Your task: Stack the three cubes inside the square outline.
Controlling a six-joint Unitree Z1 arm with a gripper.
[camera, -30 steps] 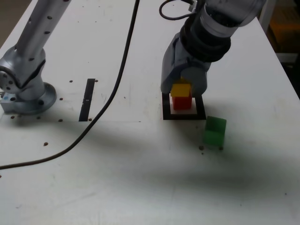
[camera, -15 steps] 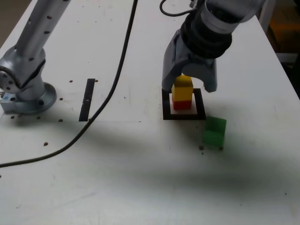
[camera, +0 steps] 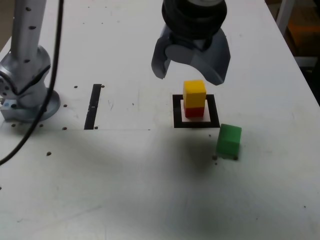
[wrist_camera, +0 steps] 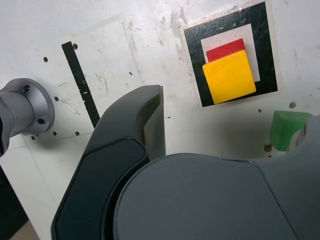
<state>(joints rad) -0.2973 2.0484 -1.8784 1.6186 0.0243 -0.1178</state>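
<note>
While the gripper (camera: 192, 70) hung spread and empty above, the yellow cube (camera: 194, 93) sat on the red cube (camera: 194, 111) within the square outline (camera: 196, 123); the green cube (camera: 229, 140) stood just outside its corner.

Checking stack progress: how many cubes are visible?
3: red cube inside the square outline, yellow cube on it, green cube on the table outside.

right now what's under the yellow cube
The red cube sits under the yellow cube, inside the square outline. The red cube's top face is mostly covered.
</note>
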